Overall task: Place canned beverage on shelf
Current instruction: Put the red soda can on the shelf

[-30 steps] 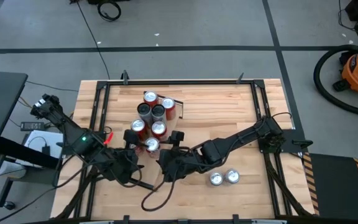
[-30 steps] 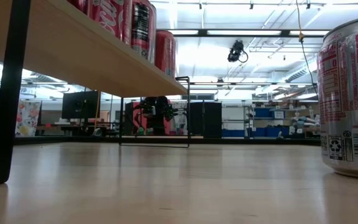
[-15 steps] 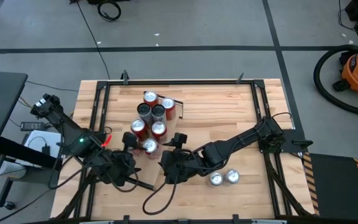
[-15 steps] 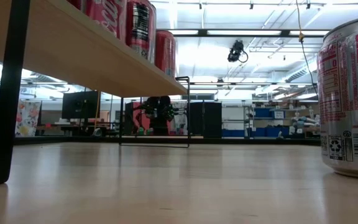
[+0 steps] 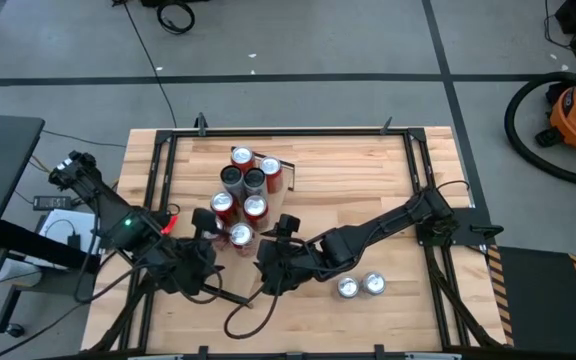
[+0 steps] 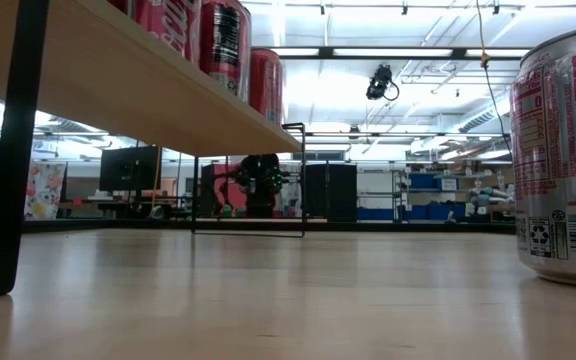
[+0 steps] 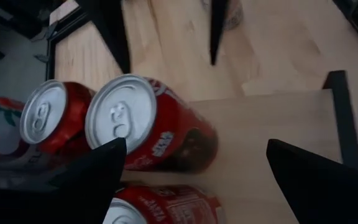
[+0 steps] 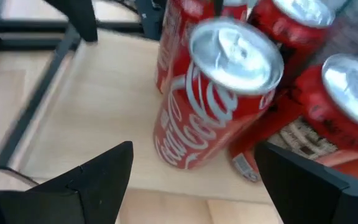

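Finding the end can (image 5: 240, 234) upright on the shelf (image 6: 118, 70), at the end nearest the arms, close against its neighbours. Flanked by the left gripper (image 5: 204, 222) on one side and the right gripper (image 5: 286, 223) on the other, both spread wide and clamped on nothing. From the right wrist view, placing that can just ahead of the parted fingers rather than between them.

Judging the handling:
- **Wall:** thin metal, probably stiff enough while full, yet easy to dent under a hard squeeze.
- **Surface:** smooth and glossy, so likely slippery.
- **Weight:** probably fairly heavy, going by the unopened tabs.
- **Shape:** tall and narrow, so prone to tipping if nudged high, and to knocking the packed neighbours.

Best to take hold across the middle of the cylinder, fingers on opposite sides, below the rim and above the base, keeping it vertical.

Counting eight cans on the shelf, mostly red, packed roughly two abreast. Counting two more cans (image 5: 360, 286) on the desk (image 5: 368, 180), upright, side by side and touching, near the right arm. Ten cans in all, one shelf, two arms.
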You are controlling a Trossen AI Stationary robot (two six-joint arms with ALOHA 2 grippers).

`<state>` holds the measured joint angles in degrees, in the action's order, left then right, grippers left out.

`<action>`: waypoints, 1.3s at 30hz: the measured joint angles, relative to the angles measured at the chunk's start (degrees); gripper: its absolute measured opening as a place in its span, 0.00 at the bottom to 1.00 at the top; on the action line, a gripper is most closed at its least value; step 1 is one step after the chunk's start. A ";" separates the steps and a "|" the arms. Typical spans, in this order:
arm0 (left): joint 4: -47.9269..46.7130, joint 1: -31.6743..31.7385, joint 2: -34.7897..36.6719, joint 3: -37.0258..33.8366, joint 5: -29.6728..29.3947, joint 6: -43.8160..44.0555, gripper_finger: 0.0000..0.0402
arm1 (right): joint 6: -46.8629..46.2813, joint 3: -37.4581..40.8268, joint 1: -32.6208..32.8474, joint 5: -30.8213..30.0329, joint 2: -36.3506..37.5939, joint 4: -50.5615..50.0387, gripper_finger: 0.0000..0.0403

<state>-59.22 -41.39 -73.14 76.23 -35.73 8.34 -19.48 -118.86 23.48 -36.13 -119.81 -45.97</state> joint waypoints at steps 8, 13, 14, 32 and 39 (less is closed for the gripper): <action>-0.61 0.96 0.00 0.04 -0.18 1.05 1.00 | 1.04 4.03 -0.84 0.34 -0.12 5.28 0.86; -0.55 2.40 0.02 0.07 0.39 1.13 1.00 | 2.50 5.15 -1.07 1.28 -0.50 8.11 0.86; -0.57 2.65 0.00 0.07 0.51 1.21 1.00 | 2.44 5.03 -0.97 1.23 -0.62 9.05 0.86; 0.76 2.28 0.00 0.07 0.80 0.96 1.00 | 3.58 4.75 2.34 -4.87 -1.00 11.03 0.86; 1.99 2.85 0.02 0.07 3.42 0.92 1.00 | 4.18 4.75 1.00 -4.73 -0.96 10.15 0.86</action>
<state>-57.23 -38.54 -73.12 76.29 -32.31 9.26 -15.30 -114.10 24.48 -40.86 -120.77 -35.82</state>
